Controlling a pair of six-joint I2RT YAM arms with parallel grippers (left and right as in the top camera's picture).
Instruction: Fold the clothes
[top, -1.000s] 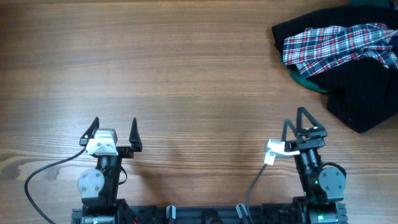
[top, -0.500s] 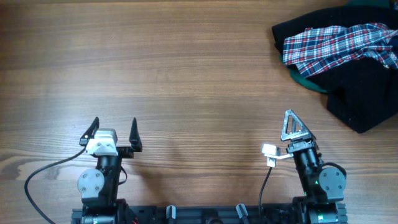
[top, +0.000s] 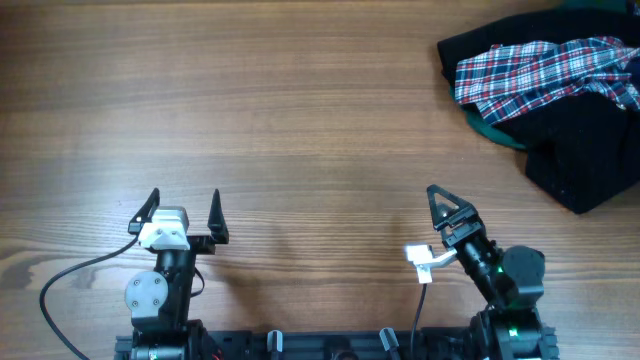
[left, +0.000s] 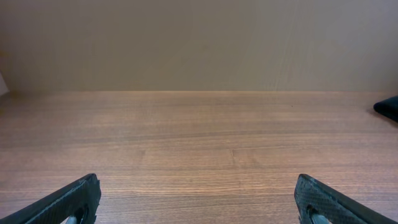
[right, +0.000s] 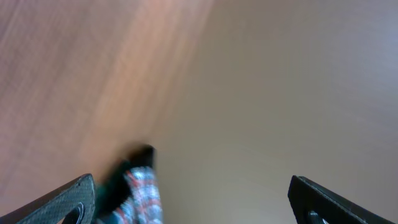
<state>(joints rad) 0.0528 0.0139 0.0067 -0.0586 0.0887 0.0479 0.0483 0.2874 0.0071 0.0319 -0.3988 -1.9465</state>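
Observation:
The clothes, a crumpled red, white and navy plaid garment (top: 540, 72), lie at the far right of the table on top of a black garment (top: 590, 150). In the right wrist view the plaid (right: 144, 194) shows blurred and tilted near the left finger. My left gripper (top: 183, 203) sits open at the near left, with only bare wood between its fingers (left: 68, 202). At the near right my right gripper (top: 447, 205) is rolled onto its side and angled to the left. It is open and empty, far from the plaid.
A dark green fabric (top: 495, 135) pokes out under the plaid's near edge. A corner of the black garment (left: 388, 107) shows at the right edge of the left wrist view. A wooden table (top: 300, 110) stretches between the arms and the pile.
My right arm has swung left and rolled its gripper over, still open. The left arm and the pile have not moved.

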